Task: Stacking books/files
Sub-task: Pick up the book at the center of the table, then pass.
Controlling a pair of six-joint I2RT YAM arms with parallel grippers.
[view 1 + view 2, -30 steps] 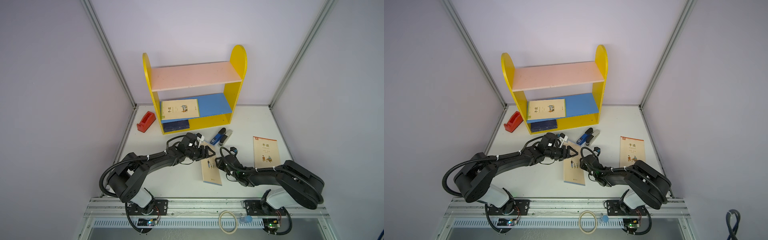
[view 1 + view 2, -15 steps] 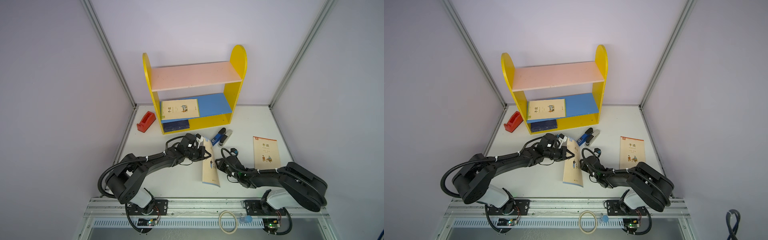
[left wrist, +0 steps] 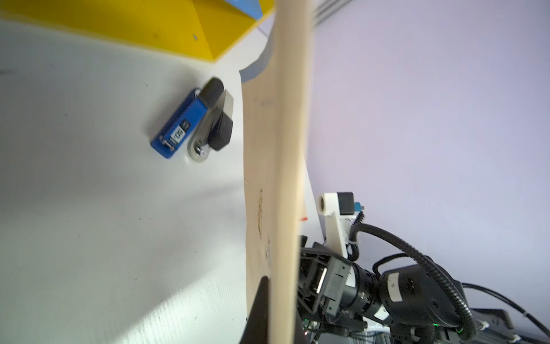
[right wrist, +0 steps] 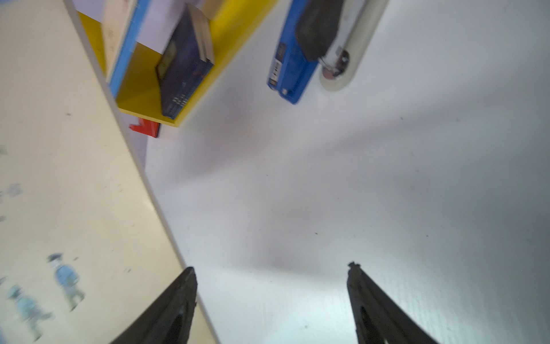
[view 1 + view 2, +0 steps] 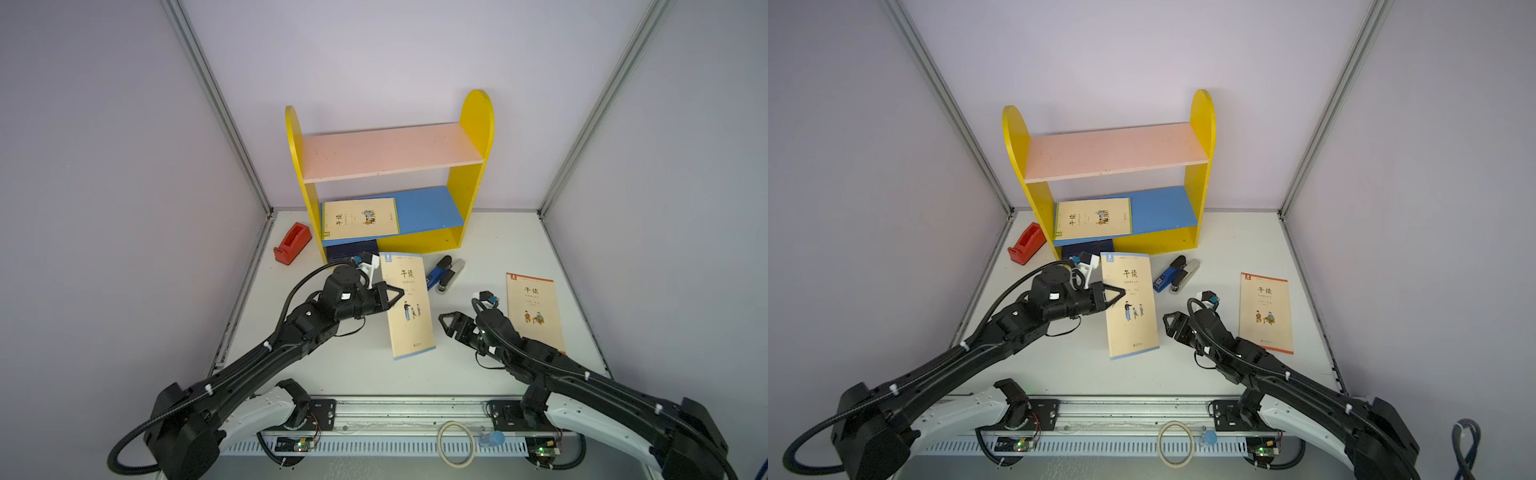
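My left gripper (image 5: 398, 293) (image 5: 1119, 293) is shut on the left edge of a cream book (image 5: 409, 305) (image 5: 1130, 307) with small cartoon figures and holds it tilted above the table. The left wrist view shows that book (image 3: 285, 178) edge-on, with one finger (image 3: 262, 297) against its face. To the book's right, my right gripper (image 5: 446, 322) (image 4: 272, 268) stands open and apart from it. A second cream book (image 5: 534, 309) lies flat at the right. A third (image 5: 359, 218) rests on the blue shelf. Dark navy books (image 4: 184, 65) lie stacked under that shelf.
A yellow shelf unit (image 5: 473, 124) with a pink top board stands at the back. A blue-and-black stapler (image 5: 444, 274) (image 3: 193, 119) lies just to the right of the held book's far end. A red tape dispenser (image 5: 292, 243) sits by the left wall. A pale ring (image 5: 456, 442) lies on the front rail.
My left gripper closed on the cream book's edge and raised it. My right gripper opened and rose.
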